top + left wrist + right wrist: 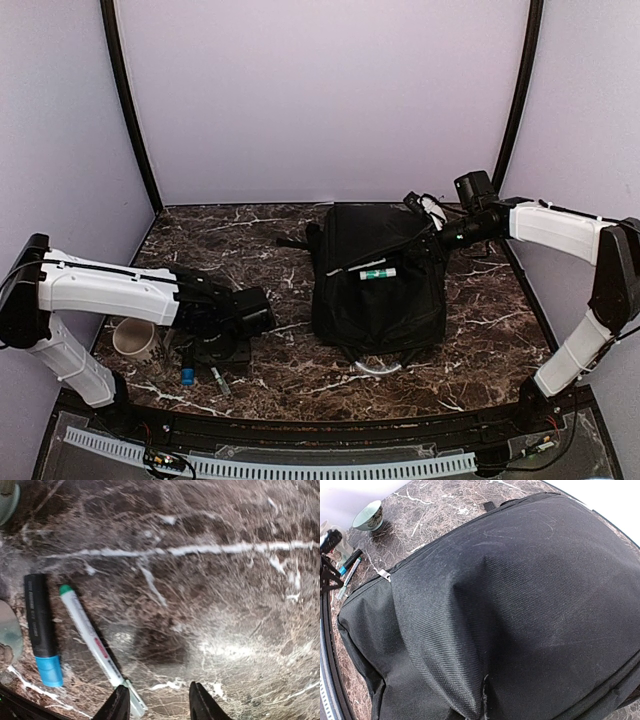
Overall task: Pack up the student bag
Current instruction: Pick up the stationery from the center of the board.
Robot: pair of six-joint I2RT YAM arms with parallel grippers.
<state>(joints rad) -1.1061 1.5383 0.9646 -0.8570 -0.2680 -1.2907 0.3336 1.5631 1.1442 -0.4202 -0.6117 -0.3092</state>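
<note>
Overhead view: the student bag (380,290), a large black backpack of soft fabric, lies flat on the dark, white-veined marble bench (270,250). The right tool (425,218) sits at the bag's far right corner, its fingers lost against the black cloth. A white marker with a green band (378,272) lies on the bag just to the near side of that tool. The left tool (205,348) points down at the bench, well apart from the bag. A cream mug (135,340) beside it is partly hidden by the arm.

Left wrist view: the left tool's jaws stand partly apart over bare glossy marble, gripping nothing. A green-capped white marker (92,642) lies slantwise, its end almost at the left finger (119,706). Farther left lies a black highlighter with a blue cap (42,630). Curved grey shapes at the frame's left edge are cut off and unclear.

Right wrist view: woven black fabric fills the frame and rises in a ridge that narrows to a pinch at the bottom edge. The right tool is closed tight there, its fingers hidden. A small metal zip pull (383,575) glints far off.
</note>
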